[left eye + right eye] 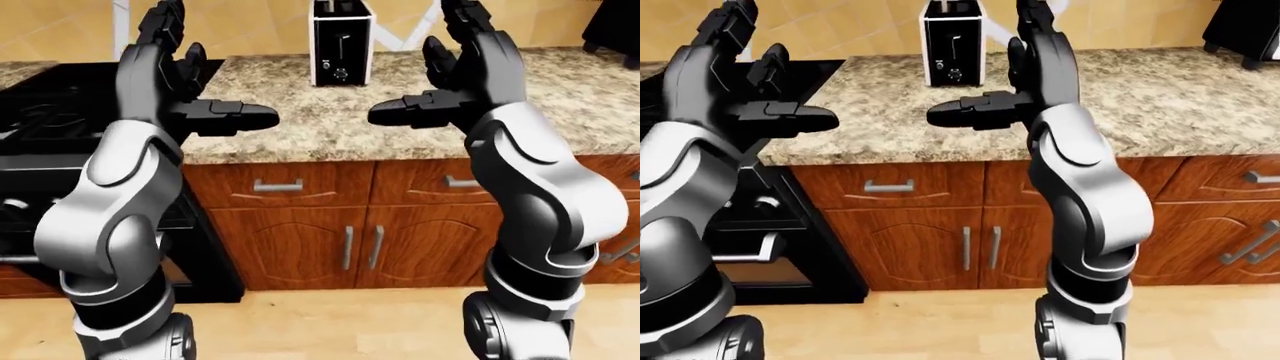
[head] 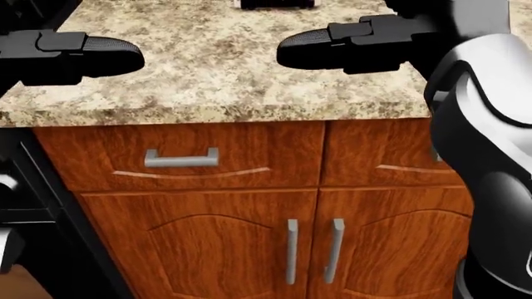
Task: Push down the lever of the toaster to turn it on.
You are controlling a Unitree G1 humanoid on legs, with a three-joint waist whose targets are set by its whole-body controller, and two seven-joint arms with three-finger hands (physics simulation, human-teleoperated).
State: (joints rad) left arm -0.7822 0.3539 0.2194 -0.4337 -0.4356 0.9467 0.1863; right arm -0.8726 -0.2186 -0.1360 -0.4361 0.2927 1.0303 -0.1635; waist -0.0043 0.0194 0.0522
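Observation:
A white and black toaster stands upright on the granite counter at the top middle of the left-eye view, its black end face with a lever slot and a round knob toward me. It also shows in the right-eye view. My left hand is raised over the counter's left part, fingers spread and open, thumb pointing right. My right hand is raised to the right of the toaster, open, thumb pointing left. Both hands are empty and well short of the toaster.
A black stove adjoins the counter on the left, its oven door below. Wooden drawers and cabinet doors with metal handles run under the counter. A dark appliance sits at the top right. Light wood floor lies below.

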